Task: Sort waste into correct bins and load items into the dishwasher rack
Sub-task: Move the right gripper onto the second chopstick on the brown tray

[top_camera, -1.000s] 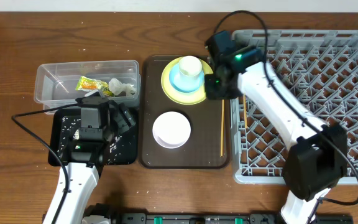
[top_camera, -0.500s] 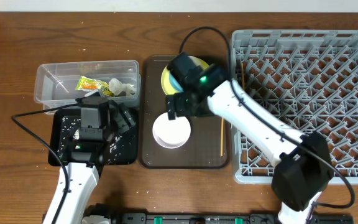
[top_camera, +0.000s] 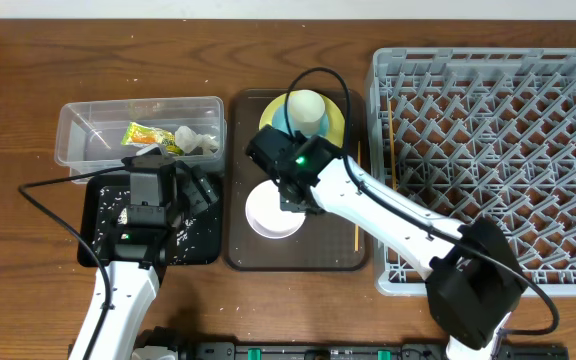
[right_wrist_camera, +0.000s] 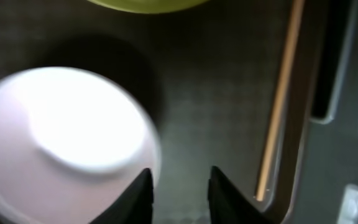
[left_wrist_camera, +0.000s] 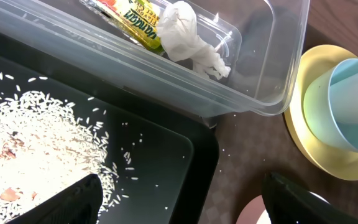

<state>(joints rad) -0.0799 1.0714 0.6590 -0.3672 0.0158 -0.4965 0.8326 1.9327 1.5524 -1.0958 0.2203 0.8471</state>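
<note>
While the rack (top_camera: 488, 100) stands at the right, the white bowl (top_camera: 263, 218) lies on the brown tray (top_camera: 243, 243). The right gripper (right_wrist_camera: 179, 190) is by its rim, fingers a little apart and empty. The left gripper (left_wrist_camera: 185, 200) is spread wide over rice (left_wrist_camera: 30, 137) in the black tray (left_wrist_camera: 166, 146).

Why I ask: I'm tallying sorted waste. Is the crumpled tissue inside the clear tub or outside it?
Inside. The tissue lies within the walls of the tub, beside the wrapper; the overhead view agrees.
</note>
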